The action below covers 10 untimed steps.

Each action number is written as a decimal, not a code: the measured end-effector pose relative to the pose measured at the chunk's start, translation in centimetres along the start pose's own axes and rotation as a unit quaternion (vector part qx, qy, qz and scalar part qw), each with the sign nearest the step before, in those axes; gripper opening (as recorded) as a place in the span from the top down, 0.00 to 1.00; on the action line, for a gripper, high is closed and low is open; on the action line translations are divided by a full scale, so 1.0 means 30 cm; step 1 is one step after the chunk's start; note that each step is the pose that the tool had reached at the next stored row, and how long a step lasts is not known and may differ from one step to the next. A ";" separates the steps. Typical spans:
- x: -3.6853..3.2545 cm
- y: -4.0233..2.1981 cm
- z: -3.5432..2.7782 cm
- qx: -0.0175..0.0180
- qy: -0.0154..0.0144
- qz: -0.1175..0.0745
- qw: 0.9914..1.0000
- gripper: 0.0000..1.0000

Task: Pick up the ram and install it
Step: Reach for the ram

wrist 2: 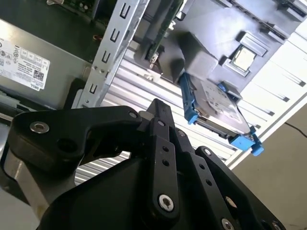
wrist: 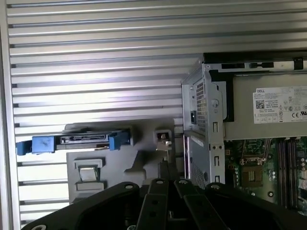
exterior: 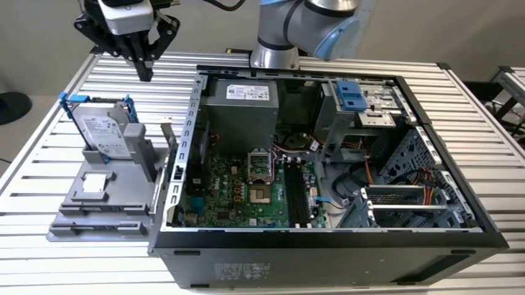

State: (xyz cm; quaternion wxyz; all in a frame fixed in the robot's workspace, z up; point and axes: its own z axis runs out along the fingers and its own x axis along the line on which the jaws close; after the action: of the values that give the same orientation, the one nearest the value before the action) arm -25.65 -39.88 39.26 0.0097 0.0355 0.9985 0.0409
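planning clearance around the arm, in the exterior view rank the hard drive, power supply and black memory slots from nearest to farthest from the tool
1. Hard drive, upright in the grey holder outside the case, just below the tool in the picture.
2. Power supply, inside the case, toward the exterior view's right.
3. Black memory slots, on the motherboard, farther right and lower.

Open air over slatted table (exterior: 176,64) at far side, the exterior view's left; gripper (exterior: 145,75) hanging there, well above the slats. Nearer on that side, way blocked by grey fixture (exterior: 98,209) with upright hard drive (exterior: 102,132). Just beside fixture, side wall (exterior: 191,117) of computer case (exterior: 328,255) as barrier. Case open from above: room down to motherboard (exterior: 238,196), hemmed by power supply (exterior: 242,114) far and drive cage (exterior: 410,206) on the exterior view's right
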 end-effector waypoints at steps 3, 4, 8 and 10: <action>0.041 -0.003 -0.001 0.000 0.000 0.000 1.000 1.00; 0.049 -0.004 -0.001 0.000 0.000 -0.001 1.000 1.00; 0.079 -0.006 -0.002 0.000 0.001 -0.006 1.000 1.00; 0.096 -0.007 -0.002 0.000 0.001 -0.008 1.000 1.00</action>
State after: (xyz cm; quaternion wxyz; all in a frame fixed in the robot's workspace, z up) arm -28.53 -39.88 39.26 0.0093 0.0274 0.9987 0.0410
